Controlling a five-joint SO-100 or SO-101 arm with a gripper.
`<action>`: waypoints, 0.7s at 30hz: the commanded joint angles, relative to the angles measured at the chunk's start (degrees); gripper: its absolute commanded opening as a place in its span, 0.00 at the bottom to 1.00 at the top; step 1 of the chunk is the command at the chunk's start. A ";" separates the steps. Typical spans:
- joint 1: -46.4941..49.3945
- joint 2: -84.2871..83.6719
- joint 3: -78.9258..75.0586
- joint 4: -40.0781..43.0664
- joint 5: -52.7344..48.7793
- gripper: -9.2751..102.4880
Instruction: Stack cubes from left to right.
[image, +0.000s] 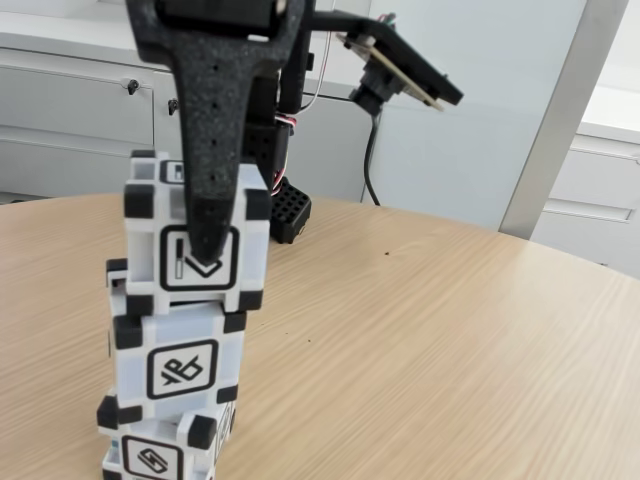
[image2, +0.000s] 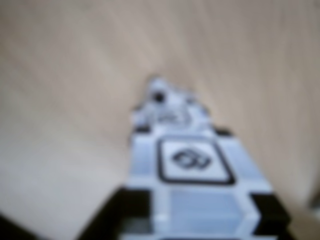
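Three cubes stand stacked in one column at the left of the fixed view, on the wooden table (image: 450, 330). I see the top cube (image: 200, 235) white with black corner blocks, its front face carrying a black-framed glyph partly hidden by my tool. It sits on the middle cube (image: 180, 365), a bit offset and twisted relative to it. The middle cube shows a looped line glyph on its front. It rests on the bottom cube (image: 160, 455), which is cut off by the lower frame edge; I can read a framed glyph on it too. The gripper (image: 205, 245) comes down from the top of the frame, one black finger (image: 215, 130) lying across the front face of the top cube, tip at the glyph. I cannot see the other finger, so I cannot tell how wide the jaws stand or whether they grip the cube. In the wrist view, badly blurred, I look down along a side of the stack, with a framed glyph, tabletop all around. Behind the stack in the fixed view sit the arm base (image: 285, 205), a small camera module (image: 400, 65) on a bracket, grey cabinets (image: 70, 110) and a pale wall panel (image: 480, 120).
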 joint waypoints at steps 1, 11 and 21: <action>0.44 0.79 -0.88 -0.70 -0.35 0.31; 0.44 0.97 -1.32 0.26 -0.18 0.45; -0.62 17.93 -0.53 0.70 0.35 0.42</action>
